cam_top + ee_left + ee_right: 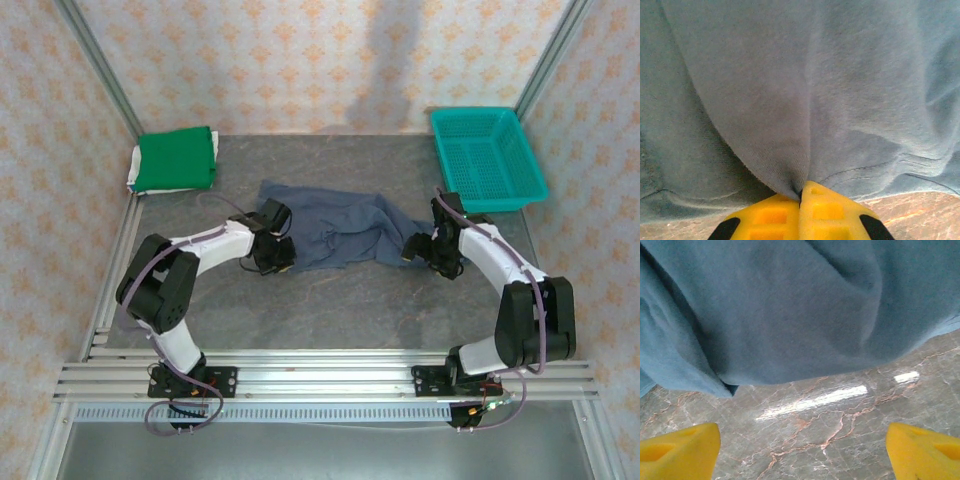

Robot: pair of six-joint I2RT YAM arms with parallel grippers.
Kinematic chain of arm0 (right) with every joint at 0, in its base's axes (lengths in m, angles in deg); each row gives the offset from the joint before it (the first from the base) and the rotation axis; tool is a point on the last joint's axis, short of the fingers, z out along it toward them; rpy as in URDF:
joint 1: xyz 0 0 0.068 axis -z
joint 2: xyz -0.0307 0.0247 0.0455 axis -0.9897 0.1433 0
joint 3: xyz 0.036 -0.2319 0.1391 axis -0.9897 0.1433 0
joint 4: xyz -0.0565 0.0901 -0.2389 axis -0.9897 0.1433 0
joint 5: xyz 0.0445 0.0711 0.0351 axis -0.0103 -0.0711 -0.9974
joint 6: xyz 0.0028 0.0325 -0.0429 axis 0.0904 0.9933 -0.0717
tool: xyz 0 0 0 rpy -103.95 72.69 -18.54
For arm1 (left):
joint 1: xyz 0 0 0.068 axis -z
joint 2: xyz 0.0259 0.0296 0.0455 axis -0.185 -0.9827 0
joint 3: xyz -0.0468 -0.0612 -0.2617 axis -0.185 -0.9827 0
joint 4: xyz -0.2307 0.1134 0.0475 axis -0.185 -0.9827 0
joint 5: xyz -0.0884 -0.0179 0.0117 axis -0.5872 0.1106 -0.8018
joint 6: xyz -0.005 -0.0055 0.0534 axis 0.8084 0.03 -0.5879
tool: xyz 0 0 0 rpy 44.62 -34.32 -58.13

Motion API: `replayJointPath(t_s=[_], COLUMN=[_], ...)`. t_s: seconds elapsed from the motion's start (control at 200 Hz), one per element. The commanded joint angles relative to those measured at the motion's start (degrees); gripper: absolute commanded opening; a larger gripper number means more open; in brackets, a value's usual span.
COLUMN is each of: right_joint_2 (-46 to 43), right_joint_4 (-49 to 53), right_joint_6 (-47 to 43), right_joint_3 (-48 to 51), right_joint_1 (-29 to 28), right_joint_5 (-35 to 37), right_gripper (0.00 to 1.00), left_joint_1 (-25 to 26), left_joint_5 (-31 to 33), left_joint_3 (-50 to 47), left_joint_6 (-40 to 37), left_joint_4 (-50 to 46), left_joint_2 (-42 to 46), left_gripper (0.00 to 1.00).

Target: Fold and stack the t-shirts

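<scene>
**Overhead view.** The bench (330, 310) is a grey stone-patterned slab with thin rust-coloured veins. From the right wrist I see that it is glossy, with bright streaks of reflected light. Walls (300, 60) papered in cream with a repeating orange motif close it in on three sides. Bare aluminium frame posts (95, 70) stand at the corners. Slotted aluminium rails (320, 375) along the near edge carry both arm bases. A soft grey shadow falls on the back wall.

**Task items.** The slate-blue t-shirt (335, 230) lies rumpled and unfolded at mid-bench, between the two arms. The green t-shirt (177, 158) sits folded in the far-left corner on top of the white t-shirt (133, 168), of which I see a strip at the left edge. A teal mesh basket (488, 158) stands in the far-right corner, apart from the cloth.

**Left end effector** (801, 192). The jaws are fully closed. The yellow fingertips (775, 215) pinch a fold of the slate-blue t-shirt at its left near edge, and the cloth puckers into the pinch.

**Right end effector** (802, 445). The jaws are spread wide and grip nothing. I see bare bench between its yellow fingertips (680, 450), with the shirt's right hem just ahead of them.
</scene>
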Motion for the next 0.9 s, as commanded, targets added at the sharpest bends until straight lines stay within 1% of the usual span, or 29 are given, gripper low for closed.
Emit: replayJointPath(t_s=[0.0,0.145,0.285,0.395,0.535,0.711,0.826,0.866,0.896], right_joint_2=[-1.6,-2.8,-0.1,2.6,4.3,5.8,8.0,8.7,9.5], right_joint_4=[0.2,-5.0,-12.0,-13.9,-13.2,-15.4,-16.7,-17.6,-17.9], right_joint_6=[1.0,1.5,2.5,2.9,1.7,1.6,1.4,1.5,1.4], right_joint_3=[1.7,3.6,2.0,0.1,-0.2,1.2,1.0,1.1,0.7], right_joint_1=[1.2,3.8,3.7,2.6,-0.4,-2.2,-2.4,-2.5,-2.5], right_joint_5=[3.3,-0.8,-9.6,-12.9,-12.4,-10.9,-9.3,-8.9,-8.4], right_gripper=[0.86,0.86,0.83,0.79,0.77,0.72,0.62,0.57,0.50], left_joint_1=[0.6,0.6,0.3,-0.2,-0.8,-0.9,-0.9,-0.9,-1.0], left_joint_5=[0.7,3.2,5.0,6.3,6.2,6.2,6.4,6.3,6.3], left_joint_3=[2.2,3.7,6.7,7.3,8.1,7.8,7.8,7.8,7.8], left_joint_6=[-1.4,-2.3,-4.3,-4.3,-4.3,-4.2,-4.6,-4.6,-4.7], left_joint_4=[-0.8,-3.5,-7.8,-8.8,-9.3,-8.8,-8.9,-9.1,-9.1], left_joint_2=[3.3,11.0,15.9,19.5,21.3,22.4,22.6,22.7,22.7], left_gripper=[0.00,0.00,0.00,0.00,0.00,0.00,0.00,0.00,0.00])
